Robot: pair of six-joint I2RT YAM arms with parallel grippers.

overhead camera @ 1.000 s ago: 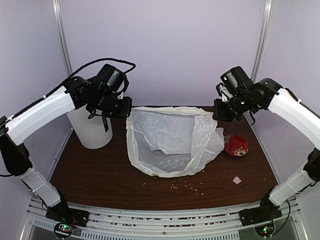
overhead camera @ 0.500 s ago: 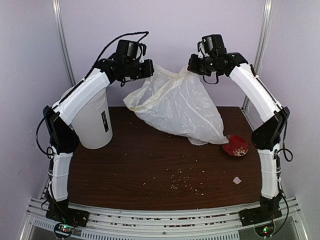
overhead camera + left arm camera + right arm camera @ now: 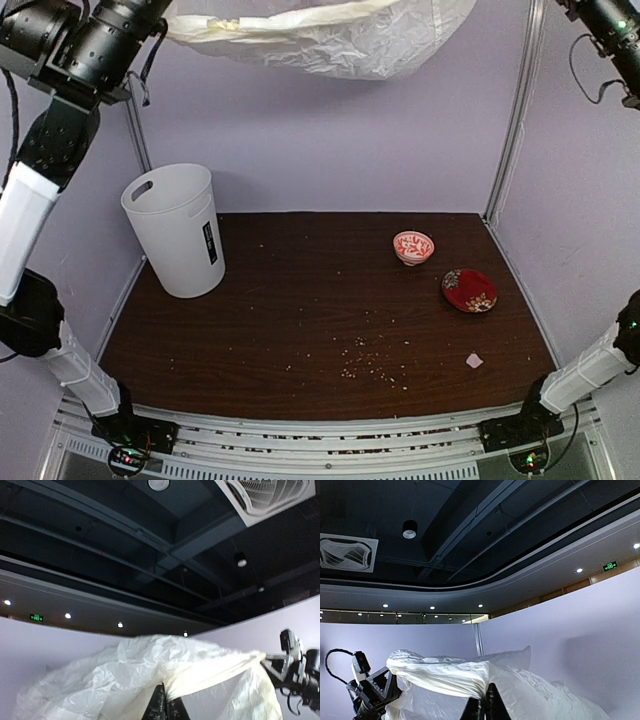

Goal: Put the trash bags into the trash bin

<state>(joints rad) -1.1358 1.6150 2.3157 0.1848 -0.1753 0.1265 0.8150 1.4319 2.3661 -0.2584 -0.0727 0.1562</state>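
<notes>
The left gripper (image 3: 164, 709), its dark jaws pressed together at the bottom centre, is pinching the cream hem of the thin, crinkly, translucent white plastic bag (image 3: 120, 677), which is stretching right to the black right gripper (image 3: 274, 661) beneath a dark beamed ceiling (image 3: 125, 545) with a white vent grille (image 3: 270, 497).

The trash bag (image 3: 330, 35) runs off the overhead view's top edge, both grippers out of sight there. Wrist views catch dark fingertips, left gripper (image 3: 165, 706) and right gripper (image 3: 485, 705), nipping its rim. The trash bin (image 3: 175, 230) label (image 3: 210, 243) is unreadably small.
</notes>
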